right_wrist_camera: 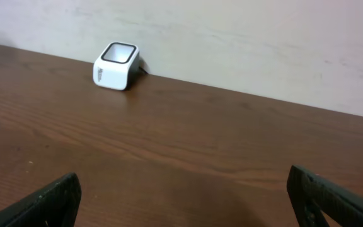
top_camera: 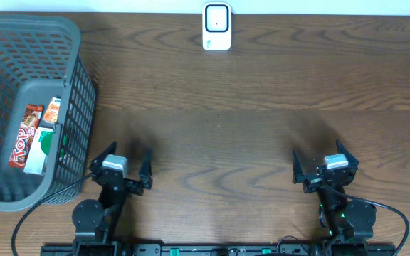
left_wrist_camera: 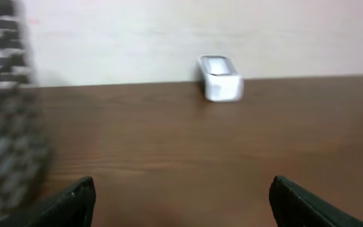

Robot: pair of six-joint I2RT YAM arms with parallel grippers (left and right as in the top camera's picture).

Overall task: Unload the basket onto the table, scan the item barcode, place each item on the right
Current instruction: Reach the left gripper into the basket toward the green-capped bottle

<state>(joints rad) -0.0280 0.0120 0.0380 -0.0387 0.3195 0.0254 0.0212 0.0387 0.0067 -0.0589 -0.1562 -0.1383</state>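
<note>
A white barcode scanner [top_camera: 217,26] stands at the table's far edge, seen also in the left wrist view as the scanner [left_wrist_camera: 219,78] and in the right wrist view as the scanner [right_wrist_camera: 115,65]. Items lie in the grey basket [top_camera: 6,43] at the left: a red snack pack [top_camera: 24,135], an orange pack [top_camera: 51,109] and a green-and-white box [top_camera: 40,151]. My left gripper [top_camera: 125,161] sits open near the front, just right of the basket, empty. My right gripper [top_camera: 326,159] is open at the front right, empty.
The basket's wall [left_wrist_camera: 5,126] fills the left side of the left wrist view, blurred. Bare brown wood lies between the grippers and the scanner. A pale wall stands behind the table's far edge.
</note>
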